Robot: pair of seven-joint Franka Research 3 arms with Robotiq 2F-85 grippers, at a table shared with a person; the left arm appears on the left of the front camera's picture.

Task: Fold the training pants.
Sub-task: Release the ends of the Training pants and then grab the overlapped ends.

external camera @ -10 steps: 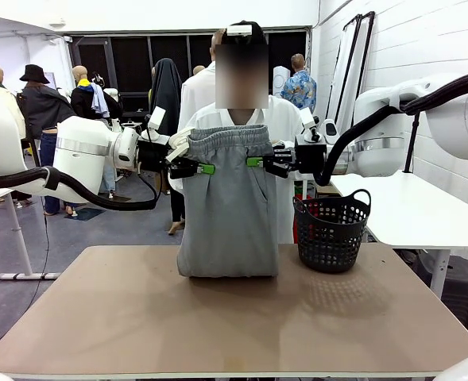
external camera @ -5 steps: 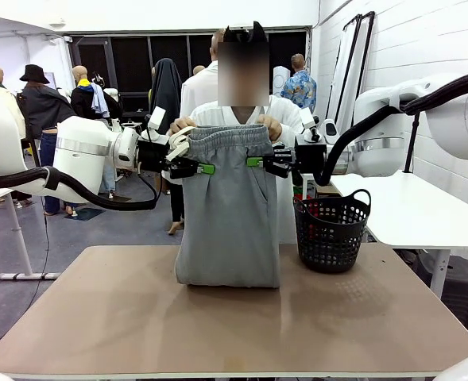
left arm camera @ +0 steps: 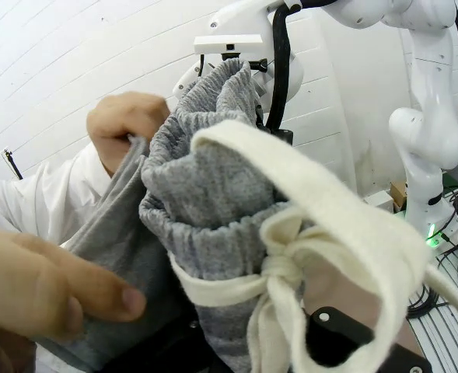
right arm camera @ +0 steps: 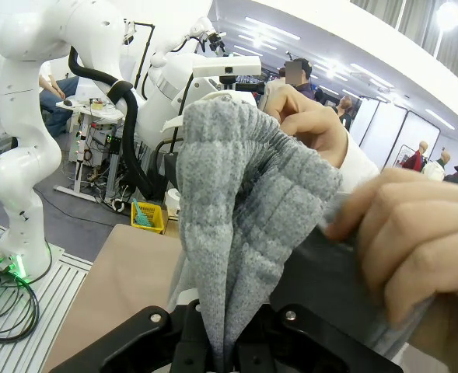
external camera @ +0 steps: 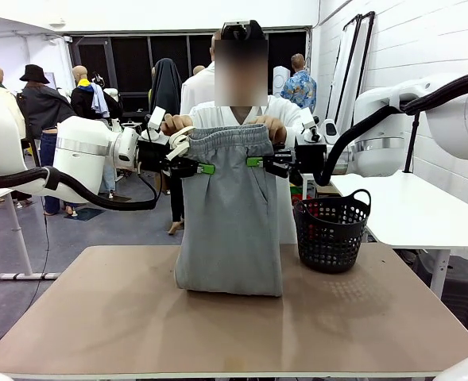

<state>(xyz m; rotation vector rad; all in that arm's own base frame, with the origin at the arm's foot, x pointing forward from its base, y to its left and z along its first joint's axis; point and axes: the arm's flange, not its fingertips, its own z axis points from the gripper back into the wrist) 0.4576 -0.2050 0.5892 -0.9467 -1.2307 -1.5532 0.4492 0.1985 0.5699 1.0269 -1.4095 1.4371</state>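
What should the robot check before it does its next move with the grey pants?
1. Left gripper shut on the training pants, at the side just below the waistband: ok.
2. Right gripper shut on the opposite side: ok.
3. Person's fingers out of the way: not ok. One hand and the other hand grip the waistband right beside the grippers.
4. Bottom of the pants resting on the table: ok.
5. Black basket standing apart from the pants: ok.
6. Drawstring free of the left gripper: cannot tell, since its loops hang right by it.
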